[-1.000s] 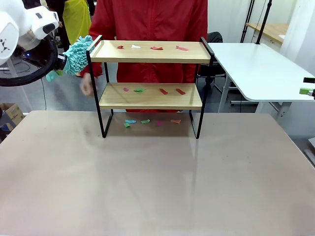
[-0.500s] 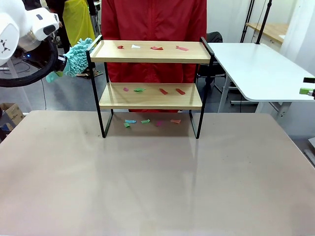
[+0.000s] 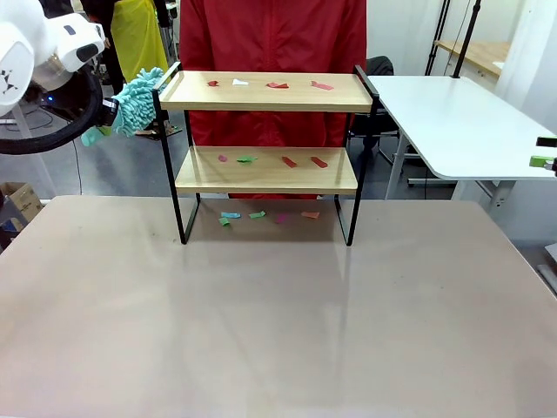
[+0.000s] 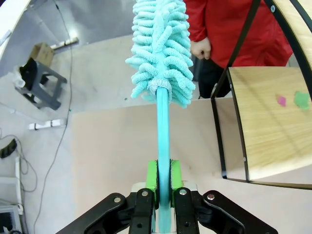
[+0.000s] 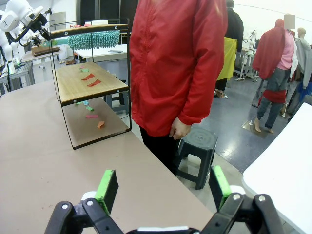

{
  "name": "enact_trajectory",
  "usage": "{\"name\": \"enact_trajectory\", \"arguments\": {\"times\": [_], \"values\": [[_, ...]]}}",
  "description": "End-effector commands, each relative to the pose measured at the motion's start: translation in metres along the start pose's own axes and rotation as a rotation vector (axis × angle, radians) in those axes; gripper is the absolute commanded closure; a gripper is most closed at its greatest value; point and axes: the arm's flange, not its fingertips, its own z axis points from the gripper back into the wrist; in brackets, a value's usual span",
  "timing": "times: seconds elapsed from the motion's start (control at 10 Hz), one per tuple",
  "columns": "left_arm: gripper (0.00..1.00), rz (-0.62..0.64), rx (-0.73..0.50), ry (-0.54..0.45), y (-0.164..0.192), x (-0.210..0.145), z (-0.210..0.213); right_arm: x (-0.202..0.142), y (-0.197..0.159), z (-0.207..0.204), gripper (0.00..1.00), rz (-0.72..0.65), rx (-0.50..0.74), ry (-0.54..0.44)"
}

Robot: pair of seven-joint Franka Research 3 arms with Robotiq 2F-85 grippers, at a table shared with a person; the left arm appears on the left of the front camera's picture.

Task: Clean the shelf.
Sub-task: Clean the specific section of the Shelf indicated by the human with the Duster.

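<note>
We saw our left gripper (image 4: 163,183) pinched on the handle of a teal microfibre duster (image 4: 162,53), its head just beside the shelf's (image 3: 261,185) upper left rail. The shelf stood at the table's (image 3: 261,313) far middle, paper scraps (image 3: 287,161) on both boards. Our right gripper (image 5: 164,187) was spread wide, empty.

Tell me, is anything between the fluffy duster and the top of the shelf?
Yes. The raised black side rail at the left end of the shelf stands between the duster in the left gripper and the top board. The duster head sits just outside it.
</note>
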Motion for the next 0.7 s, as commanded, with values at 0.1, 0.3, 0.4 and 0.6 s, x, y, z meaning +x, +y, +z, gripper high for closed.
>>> {"name": "enact_trajectory", "arguments": {"times": [0.1,0.3,0.4,0.6], "values": [[0.87,-0.096,-0.016,0.123,0.034,0.005,0.045,0.006,0.000,-0.002,0.00,-0.009,0.000,0.011],[0.87,-0.220,0.010,0.226,0.053,0.001,0.099,0.006,0.000,-0.002,0.00,-0.009,0.000,0.011],[0.87,-0.293,0.050,0.281,0.059,-0.001,0.120,0.006,0.000,-0.002,0.00,-0.009,0.000,0.011],[0.87,-0.459,0.096,0.499,0.066,-0.008,0.152,0.006,0.000,-0.002,0.00,-0.009,0.000,0.011]]}}
